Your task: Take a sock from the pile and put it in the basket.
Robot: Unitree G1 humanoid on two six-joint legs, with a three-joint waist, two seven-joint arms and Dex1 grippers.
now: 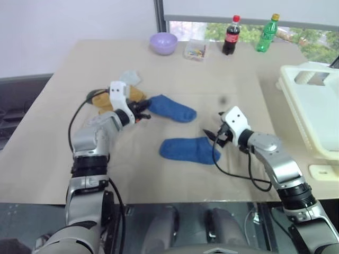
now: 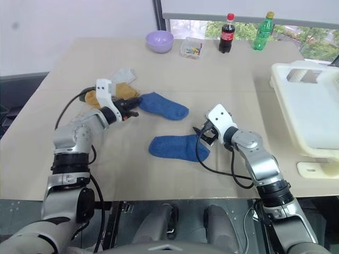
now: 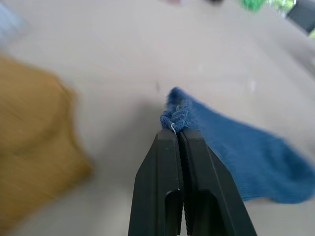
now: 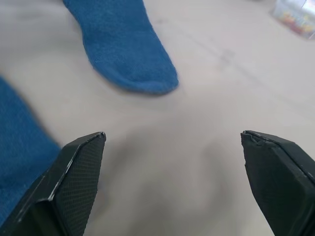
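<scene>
The left gripper (image 3: pixel 178 133) is pinched tight on the cuff edge of a royal blue knitted sock (image 1: pixel 172 108), beside the small pile (image 1: pixel 127 90) of mustard-yellow and pale grey socks. The right gripper (image 4: pixel 172 142) stands spread wide over bare tabletop, just beside the toe end of a second royal blue sock (image 1: pixel 189 150). Open beige table (image 1: pixel 233 79) lies between both socks and the large cream-white plastic basket (image 1: pixel 312 106) at the table's right edge.
</scene>
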